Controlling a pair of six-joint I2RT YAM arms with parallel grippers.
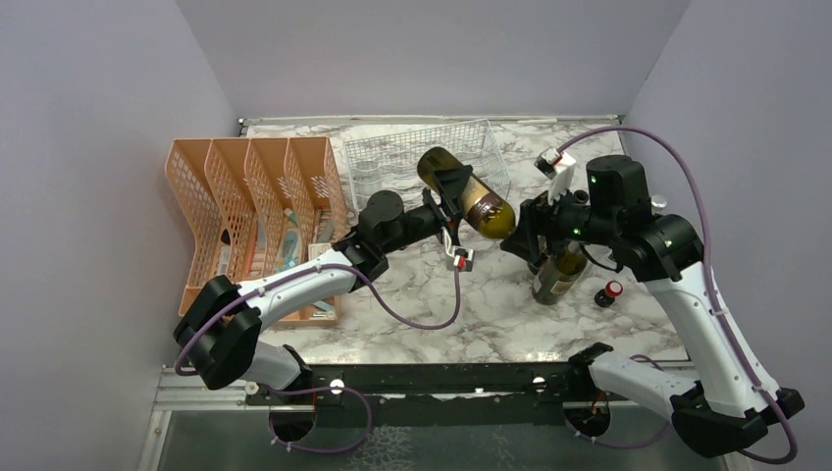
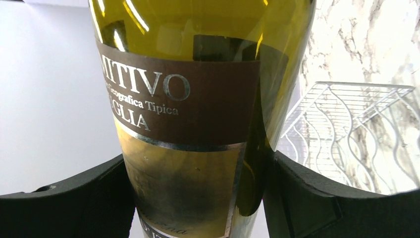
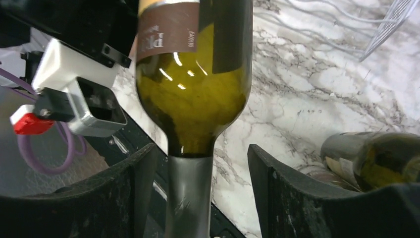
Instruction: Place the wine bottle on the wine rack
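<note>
A: Where is the wine bottle point(image 1: 481, 208) now?

B: It is in the air. The left gripper point(image 2: 198, 198) is clamped on its label. The long axis is tilted: the base points past those fingers point(image 2: 307, 198) toward the wine rack point(image 1: 392, 162), and the neck points to the right gripper point(image 3: 198, 188).

A: And that one?

B: Its fingers stand apart on both sides of the neck. The left arm is nearer to the rack.

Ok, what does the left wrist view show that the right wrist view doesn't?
Left wrist only: the letters MITIVO on the bottle, the left gripper with its fingers pressed against the body on both sides, and the rack with its wavy cradles. Right wrist only: the neck between the right gripper's open fingers, with a gap showing, and a second bottle. Both: the same bottle, the marble table, some rack wire.
</note>
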